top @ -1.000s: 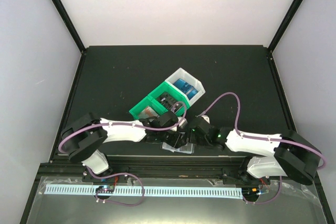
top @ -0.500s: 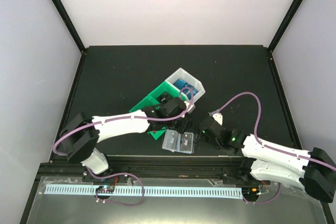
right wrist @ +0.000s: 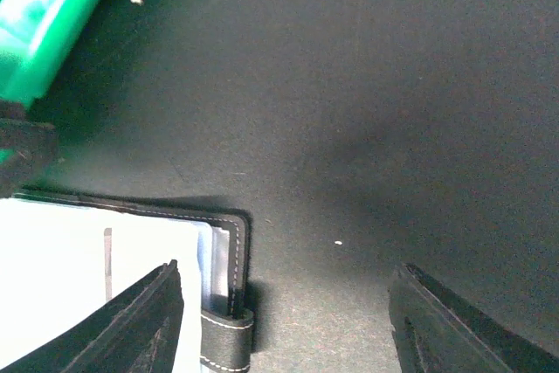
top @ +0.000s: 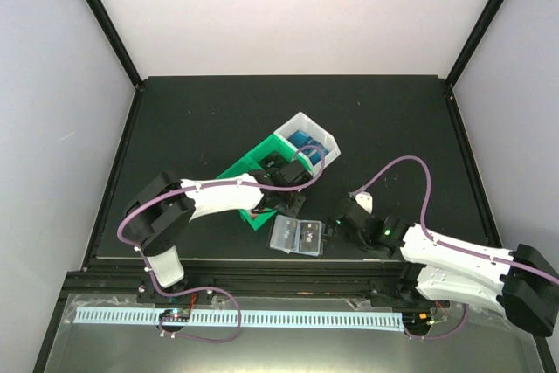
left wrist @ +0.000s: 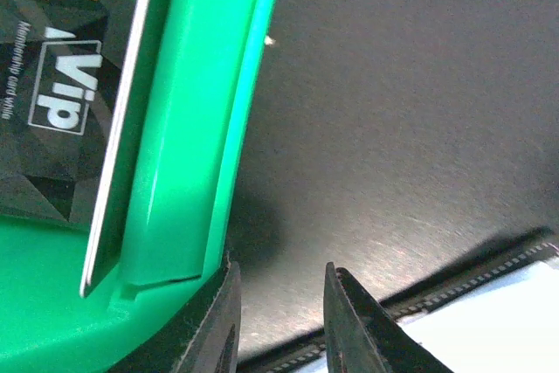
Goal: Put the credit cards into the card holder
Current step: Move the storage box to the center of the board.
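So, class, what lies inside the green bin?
A black VIP card shows inside the green bin, by its wall. From above, the left arm covers much of it, so other contents are hidden.

Even light, soft shadows on the table (top: 201,120), blurry wrist close-ups, white glare on card holder (right wrist: 79,259)

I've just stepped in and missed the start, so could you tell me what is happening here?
The left gripper, jaws slightly apart and empty, is at the wall of the green bin, beside a black card inside it. The right gripper hangs open and empty next to the card holder, which lies open on the table. Neither holds a card.
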